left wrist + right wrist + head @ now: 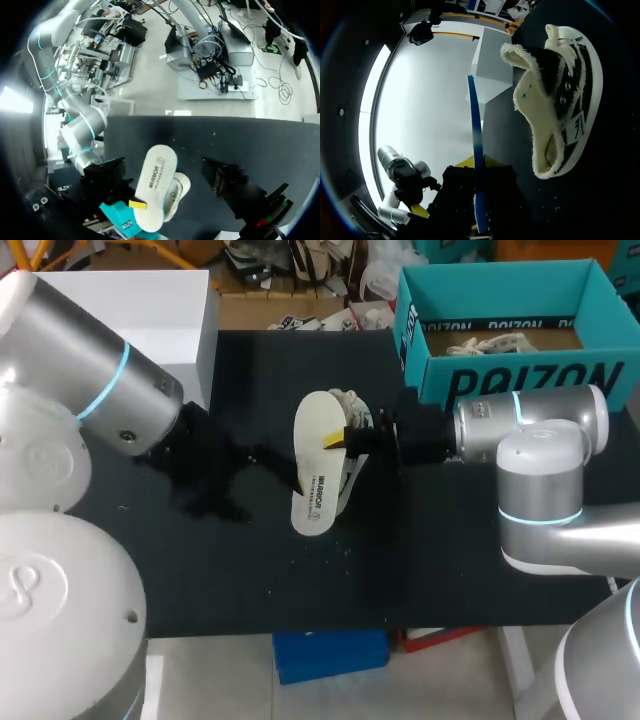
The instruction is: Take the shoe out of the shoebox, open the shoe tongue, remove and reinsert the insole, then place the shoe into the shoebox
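The right gripper [350,437] is closed on the long edge of the flat white, blue-edged foam insole [318,468], one yellow tip pressed on its printed face. It holds the insole up over the middle of the black table [450,560]. The black-and-white canvas shoe [565,95] with cream fleece lining stands on its sole just behind the insole, and whether the two touch is unclear. The open teal cardboard shoebox [520,375] stands at two o'clock from the shoe. The left gripper [235,480] sits at nine o'clock, apart from both and holding nothing that shows; it is open.

The likely trouble is at reinsertion. Nothing pins the shoe, so pushing the insole in could slide or roll it. The fleece may snag the toe end and fold the foam. An edge pinch could also let the insole twist or slip out.

The insole carries dark print, and large dark lettering runs along the shoebox side.
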`<control>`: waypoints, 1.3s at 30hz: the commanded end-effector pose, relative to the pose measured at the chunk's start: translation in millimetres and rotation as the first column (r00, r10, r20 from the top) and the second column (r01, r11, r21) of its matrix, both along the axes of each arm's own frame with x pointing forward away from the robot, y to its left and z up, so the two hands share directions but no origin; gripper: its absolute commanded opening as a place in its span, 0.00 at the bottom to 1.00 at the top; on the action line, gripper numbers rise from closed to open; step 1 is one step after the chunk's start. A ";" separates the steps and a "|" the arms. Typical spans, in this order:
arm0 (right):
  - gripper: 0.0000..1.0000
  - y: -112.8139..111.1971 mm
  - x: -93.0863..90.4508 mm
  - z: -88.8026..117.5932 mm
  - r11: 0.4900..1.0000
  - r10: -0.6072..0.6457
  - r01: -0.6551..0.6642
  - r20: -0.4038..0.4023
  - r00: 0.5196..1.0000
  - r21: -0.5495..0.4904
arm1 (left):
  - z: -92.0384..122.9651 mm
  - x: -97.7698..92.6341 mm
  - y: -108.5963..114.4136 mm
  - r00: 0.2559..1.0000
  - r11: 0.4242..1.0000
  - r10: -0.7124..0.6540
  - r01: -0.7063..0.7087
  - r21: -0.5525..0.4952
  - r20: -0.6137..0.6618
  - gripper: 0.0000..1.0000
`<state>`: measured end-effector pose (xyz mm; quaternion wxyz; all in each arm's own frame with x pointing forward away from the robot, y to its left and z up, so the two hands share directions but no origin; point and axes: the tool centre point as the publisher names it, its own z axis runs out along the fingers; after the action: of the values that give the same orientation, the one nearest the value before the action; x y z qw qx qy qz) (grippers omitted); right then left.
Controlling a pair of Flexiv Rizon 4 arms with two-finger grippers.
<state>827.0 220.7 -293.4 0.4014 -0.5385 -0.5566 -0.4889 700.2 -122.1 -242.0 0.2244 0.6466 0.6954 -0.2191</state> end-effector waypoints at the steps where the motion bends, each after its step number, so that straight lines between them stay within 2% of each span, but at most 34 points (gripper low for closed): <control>1: 0.00 1.8 0.0 -0.3 1.000 -0.003 0.003 0.000 1.000 -0.002 | 2.6 -2.9 -5.3 0.990 0.799 0.136 -0.131 0.587 0.036 1.00; 6: 0.00 1.8 0.0 -0.3 1.000 -0.003 0.003 0.000 1.000 -0.002 | 2.6 -2.9 -5.3 0.990 0.799 0.136 -0.131 0.587 0.036 1.00; 9: 0.00 1.8 0.0 -0.3 1.000 -0.003 0.003 0.000 1.000 -0.002 | -6.0 7.1 -13.0 0.992 0.798 0.084 -0.121 0.590 0.089 1.00; 18: 0.00 1.8 0.0 -0.3 1.000 -0.003 0.003 0.000 1.000 -0.002 | -14.4 38.9 -33.5 0.991 0.864 -0.045 -0.025 0.503 0.127 1.00; 23: 0.00 1.8 0.0 -0.3 1.000 -0.003 0.003 0.000 1.000 -0.002 | -17.1 50.7 -44.2 0.989 0.868 -0.057 -0.019 0.495 0.137 1.00; 30: 0.00 1.8 0.0 -0.3 1.000 -0.003 0.003 0.000 1.000 -0.002 | -21.9 55.9 -54.9 0.988 0.880 -0.075 0.002 0.476 0.135 1.00; 39: 0.00 1.8 0.0 -0.3 1.000 -0.003 0.003 0.000 1.000 -0.002 | -13.5 73.8 -53.2 0.988 0.886 -0.066 -0.008 0.463 0.143 1.00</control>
<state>827.0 220.9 -293.5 0.4014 -0.5385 -0.5563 -0.4893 769.6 -177.0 -257.9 0.1152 0.7058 0.6990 0.0018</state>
